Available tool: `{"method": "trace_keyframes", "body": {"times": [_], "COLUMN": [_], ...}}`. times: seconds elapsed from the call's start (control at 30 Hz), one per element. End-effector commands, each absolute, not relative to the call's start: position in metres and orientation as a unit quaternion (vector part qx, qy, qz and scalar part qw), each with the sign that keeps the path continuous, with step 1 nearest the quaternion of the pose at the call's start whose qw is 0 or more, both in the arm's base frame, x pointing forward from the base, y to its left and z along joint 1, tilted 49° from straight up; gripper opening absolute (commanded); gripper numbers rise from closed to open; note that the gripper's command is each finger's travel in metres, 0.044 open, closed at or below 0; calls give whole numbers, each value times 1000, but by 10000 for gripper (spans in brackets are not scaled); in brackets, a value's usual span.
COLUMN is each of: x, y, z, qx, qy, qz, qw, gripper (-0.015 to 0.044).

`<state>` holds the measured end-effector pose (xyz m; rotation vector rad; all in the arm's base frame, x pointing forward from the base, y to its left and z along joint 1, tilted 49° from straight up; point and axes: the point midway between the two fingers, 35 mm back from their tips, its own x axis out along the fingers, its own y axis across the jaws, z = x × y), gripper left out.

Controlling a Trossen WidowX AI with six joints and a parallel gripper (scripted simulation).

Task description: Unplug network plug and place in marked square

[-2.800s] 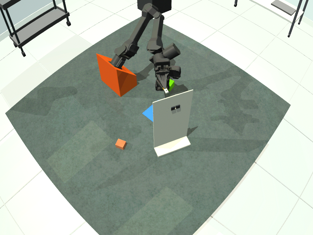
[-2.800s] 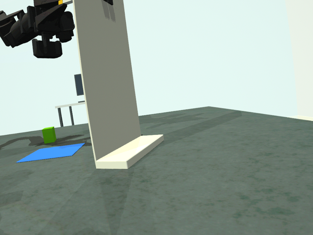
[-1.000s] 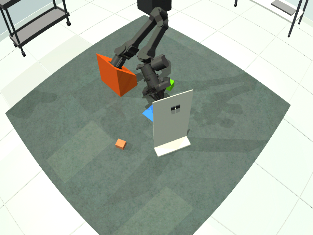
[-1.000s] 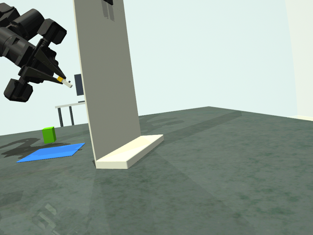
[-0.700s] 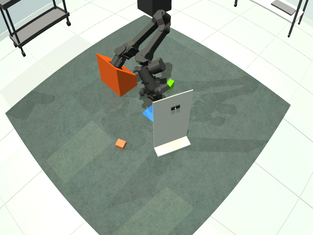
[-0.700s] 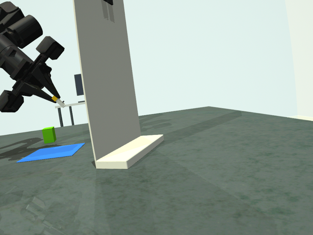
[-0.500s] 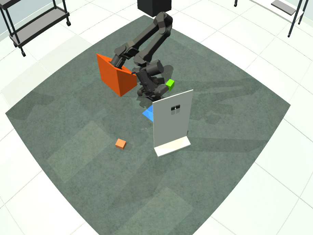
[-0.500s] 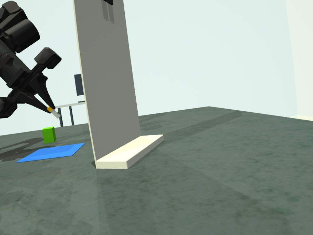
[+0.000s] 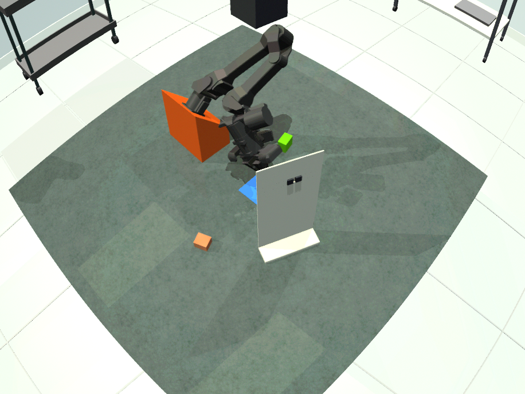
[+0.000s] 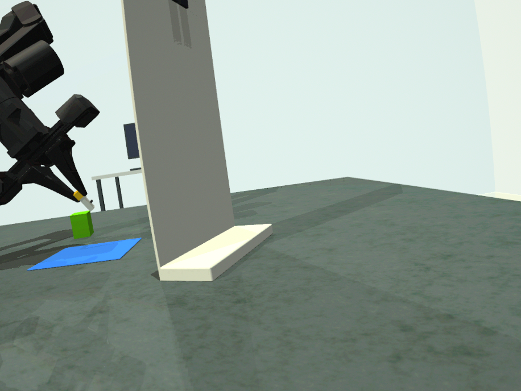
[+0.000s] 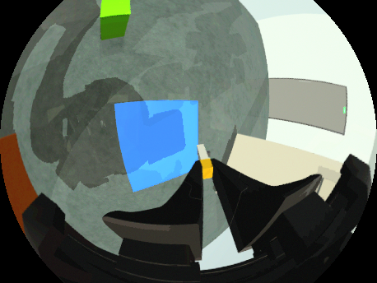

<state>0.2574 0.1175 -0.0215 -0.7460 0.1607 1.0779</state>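
Note:
My gripper (image 10: pixel 79 196) (image 11: pixel 205 164) is shut on the network plug (image 10: pixel 87 203) (image 11: pixel 202 154), a small white piece with a yellow band. It holds the plug tilted downward in the air, out of the socket. The plug hangs a little above the blue marked square (image 9: pixel 247 189) (image 10: pixel 84 253) (image 11: pixel 155 141), near the square's edge. The upright grey panel (image 9: pixel 288 207) (image 10: pixel 181 126) stands right beside the square, with its dark sockets (image 9: pixel 293 180) near the top. In the top view the panel's top edge hides the fingertips and the plug.
A green cube (image 9: pixel 285 142) (image 10: pixel 81 225) (image 11: pixel 115 15) stands just behind the square. A large orange wedge (image 9: pixel 191 127) (image 11: pixel 11 172) sits by the arm's base side. A small orange block (image 9: pixel 202 240) lies left of the panel's cream foot (image 9: pixel 288 245) (image 10: pixel 214 254).

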Motion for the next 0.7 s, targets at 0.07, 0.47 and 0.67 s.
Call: {"method": "trace_keyframes", "body": {"times": [0.07, 0.47, 0.67], "x": [258, 258, 258], "y": [120, 127, 130], "z": [-24, -30, -33], "qx": [-346, -347, -347], "qy": [76, 77, 77], "qz": [499, 500, 500], "qw": [790, 790, 790], "gripper": [0, 0, 0]}}
